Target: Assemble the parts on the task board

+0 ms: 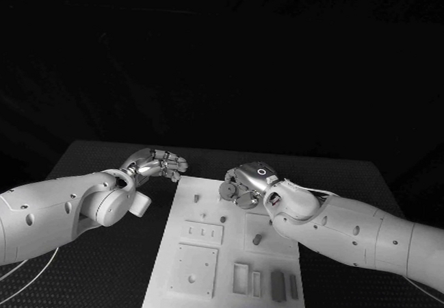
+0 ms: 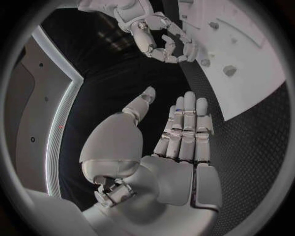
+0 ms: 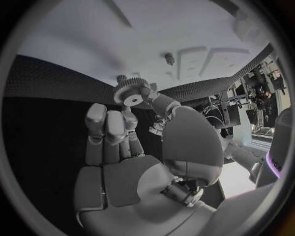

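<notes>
The white task board point(image 1: 227, 264) lies in the middle of the black table. My right hand point(image 1: 248, 187) hovers over the board's far end and pinches a small toothed gear point(image 3: 130, 96) between its thumb and a finger. Short pegs point(image 1: 258, 239) stand on the board nearer to me than that hand. My left hand point(image 1: 158, 165) is above the table just off the board's far left corner. Its fingers point(image 2: 186, 129) are stretched out side by side, the thumb stands apart, and the palm holds nothing. The left wrist view also has the right hand point(image 2: 157, 35) beside the board point(image 2: 252, 73).
A row of slots point(image 1: 204, 232) and a square plate point(image 1: 196, 268) sit on the board's near left part. Several narrow rectangular parts point(image 1: 278, 285) lie along its near right part. Black matting point(image 1: 108, 272) flanks the board on both sides.
</notes>
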`<state>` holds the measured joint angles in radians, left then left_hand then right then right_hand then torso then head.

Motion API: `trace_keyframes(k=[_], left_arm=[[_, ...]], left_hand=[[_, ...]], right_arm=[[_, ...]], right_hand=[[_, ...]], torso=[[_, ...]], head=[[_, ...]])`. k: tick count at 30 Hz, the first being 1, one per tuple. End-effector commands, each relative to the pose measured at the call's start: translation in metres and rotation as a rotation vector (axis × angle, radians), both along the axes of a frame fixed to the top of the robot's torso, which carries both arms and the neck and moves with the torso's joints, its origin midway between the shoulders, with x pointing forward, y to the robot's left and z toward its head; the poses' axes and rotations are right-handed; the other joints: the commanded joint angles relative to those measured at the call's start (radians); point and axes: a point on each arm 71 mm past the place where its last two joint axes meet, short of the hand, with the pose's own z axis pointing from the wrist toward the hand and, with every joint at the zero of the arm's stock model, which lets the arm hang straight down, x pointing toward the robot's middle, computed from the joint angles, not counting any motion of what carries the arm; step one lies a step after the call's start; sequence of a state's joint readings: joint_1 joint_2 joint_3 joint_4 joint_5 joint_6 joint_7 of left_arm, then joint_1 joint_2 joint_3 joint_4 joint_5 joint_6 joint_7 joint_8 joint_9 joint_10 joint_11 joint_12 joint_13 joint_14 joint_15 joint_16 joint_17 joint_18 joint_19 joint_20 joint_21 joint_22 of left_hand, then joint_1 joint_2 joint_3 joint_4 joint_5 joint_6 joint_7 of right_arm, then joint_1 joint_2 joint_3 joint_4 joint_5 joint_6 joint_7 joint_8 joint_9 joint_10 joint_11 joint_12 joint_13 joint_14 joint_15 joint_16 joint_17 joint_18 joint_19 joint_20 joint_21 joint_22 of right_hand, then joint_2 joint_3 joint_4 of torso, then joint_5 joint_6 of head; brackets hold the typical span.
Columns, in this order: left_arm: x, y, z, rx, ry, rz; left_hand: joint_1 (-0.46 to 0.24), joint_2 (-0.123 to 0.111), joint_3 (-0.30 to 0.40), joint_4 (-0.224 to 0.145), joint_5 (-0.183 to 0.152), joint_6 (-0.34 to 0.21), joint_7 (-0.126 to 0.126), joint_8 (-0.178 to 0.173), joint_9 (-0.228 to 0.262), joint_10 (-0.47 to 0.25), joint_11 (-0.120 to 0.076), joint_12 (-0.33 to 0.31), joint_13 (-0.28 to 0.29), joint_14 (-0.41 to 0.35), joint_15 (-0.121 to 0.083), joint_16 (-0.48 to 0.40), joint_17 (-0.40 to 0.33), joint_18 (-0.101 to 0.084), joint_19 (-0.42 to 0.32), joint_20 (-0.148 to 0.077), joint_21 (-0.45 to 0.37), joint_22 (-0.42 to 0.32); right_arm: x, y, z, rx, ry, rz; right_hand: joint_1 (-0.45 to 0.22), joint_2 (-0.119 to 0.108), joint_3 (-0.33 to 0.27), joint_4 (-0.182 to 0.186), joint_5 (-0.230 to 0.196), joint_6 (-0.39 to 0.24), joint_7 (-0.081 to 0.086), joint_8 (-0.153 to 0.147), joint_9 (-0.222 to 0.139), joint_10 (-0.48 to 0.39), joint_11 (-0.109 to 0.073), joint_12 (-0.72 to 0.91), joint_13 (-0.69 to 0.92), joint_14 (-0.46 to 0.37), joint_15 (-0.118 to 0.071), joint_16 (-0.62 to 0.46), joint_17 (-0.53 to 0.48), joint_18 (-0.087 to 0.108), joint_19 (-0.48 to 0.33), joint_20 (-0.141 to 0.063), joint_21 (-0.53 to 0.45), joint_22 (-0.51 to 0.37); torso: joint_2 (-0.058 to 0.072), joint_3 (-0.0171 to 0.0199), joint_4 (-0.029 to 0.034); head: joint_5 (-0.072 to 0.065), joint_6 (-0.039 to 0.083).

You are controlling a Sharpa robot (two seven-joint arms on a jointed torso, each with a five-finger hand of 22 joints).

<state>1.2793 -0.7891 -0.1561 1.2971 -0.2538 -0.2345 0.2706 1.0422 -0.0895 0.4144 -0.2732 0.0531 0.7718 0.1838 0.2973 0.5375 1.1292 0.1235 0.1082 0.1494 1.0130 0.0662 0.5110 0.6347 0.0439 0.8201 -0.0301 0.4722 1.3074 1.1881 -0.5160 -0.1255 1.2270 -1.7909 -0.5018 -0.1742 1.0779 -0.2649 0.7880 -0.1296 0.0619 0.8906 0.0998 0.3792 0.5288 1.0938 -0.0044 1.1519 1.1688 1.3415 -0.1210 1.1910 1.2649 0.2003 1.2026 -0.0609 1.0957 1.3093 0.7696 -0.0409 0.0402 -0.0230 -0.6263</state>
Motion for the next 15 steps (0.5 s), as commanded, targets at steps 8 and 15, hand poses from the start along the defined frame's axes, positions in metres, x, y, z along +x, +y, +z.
trace_keyframes(k=[8, 15], left_arm=[[0.0, -0.005, 0.001, -0.004, -0.012, -0.011], [0.0, -0.005, 0.001, -0.004, -0.011, -0.01]], left_hand=[[-0.006, 0.004, 0.003, -0.001, -0.001, -0.003, 0.005, -0.006, 0.001, 0.005, 0.002, -0.006, 0.001, 0.004, -0.001, -0.003, 0.001, 0.02, -0.002, -0.004, 0.007, 0.013], [-0.006, 0.004, 0.003, -0.001, -0.001, -0.003, 0.005, -0.006, 0.001, 0.005, 0.002, -0.006, 0.002, 0.004, -0.001, -0.003, 0.002, 0.02, -0.002, -0.004, 0.007, 0.013]], right_arm=[[0.001, 0.017, -0.008, -0.02, 0.006, 0.007], [0.002, 0.024, -0.012, -0.033, 0.023, 0.013]], right_hand=[[0.001, -0.007, 0.004, 0.003, -0.002, 0.146, -0.013, -0.008, 0.002, -0.009, -0.017, -0.008, 0.001, 0.001, -0.002, -0.003, -0.004, 0.061, 0.007, -0.001, 0.006, 0.013], [0.0, -0.006, 0.005, 0.003, -0.001, 0.145, -0.013, -0.009, 0.002, -0.01, -0.017, -0.009, 0.001, 0.001, -0.002, -0.004, -0.004, 0.061, 0.007, -0.001, 0.006, 0.013]], torso=[[0.001, -0.0003, 0.0025], [0.0, 0.0004, -0.0003]], head=[[0.006, -0.003], [0.019, -0.013]])
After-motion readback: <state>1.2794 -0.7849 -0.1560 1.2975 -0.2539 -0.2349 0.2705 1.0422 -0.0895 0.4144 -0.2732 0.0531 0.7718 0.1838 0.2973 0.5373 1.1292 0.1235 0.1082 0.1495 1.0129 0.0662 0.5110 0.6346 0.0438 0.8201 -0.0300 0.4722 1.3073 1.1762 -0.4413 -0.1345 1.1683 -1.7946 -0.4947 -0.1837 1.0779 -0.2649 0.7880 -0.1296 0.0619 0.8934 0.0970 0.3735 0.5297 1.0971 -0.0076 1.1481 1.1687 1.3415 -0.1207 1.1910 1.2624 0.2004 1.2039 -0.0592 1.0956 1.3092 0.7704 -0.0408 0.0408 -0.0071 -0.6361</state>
